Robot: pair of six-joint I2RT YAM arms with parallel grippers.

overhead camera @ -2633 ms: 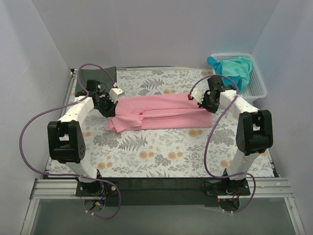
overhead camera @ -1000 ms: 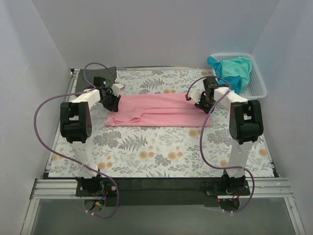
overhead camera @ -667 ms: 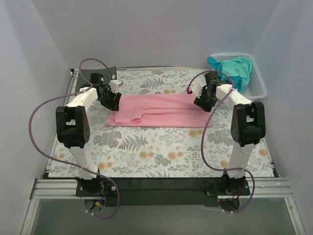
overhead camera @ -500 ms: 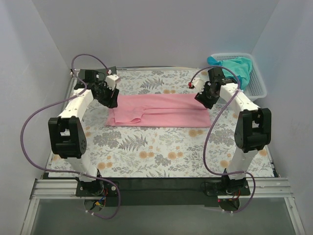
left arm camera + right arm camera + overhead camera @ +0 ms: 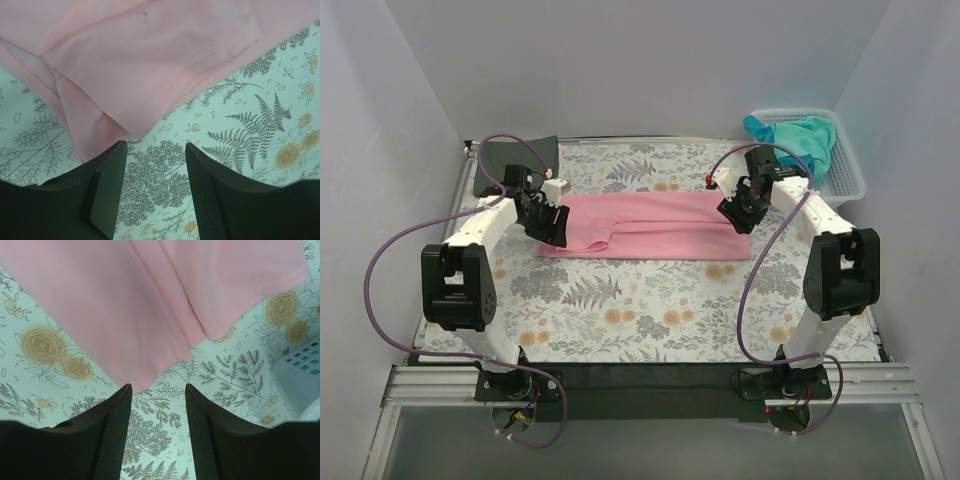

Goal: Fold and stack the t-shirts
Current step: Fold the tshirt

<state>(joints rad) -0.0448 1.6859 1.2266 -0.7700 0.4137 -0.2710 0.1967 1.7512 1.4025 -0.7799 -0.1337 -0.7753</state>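
White mesh basket [image 5: 851,180] at the far right held a teal shirt [image 5: 798,140]; a pink shirt [image 5: 650,224] lay folded into a long strip on the floral tablecloth [image 5: 640,310], a dark grey shirt [image 5: 515,157] lay far left, and the left tool [image 5: 155,155] and right tool [image 5: 158,395] hung over the strip's ends, jaws apart and empty.

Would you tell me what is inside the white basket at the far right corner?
A teal t-shirt lies bunched in the basket, spilling over its left rim. Whatever lies beneath it is covered.
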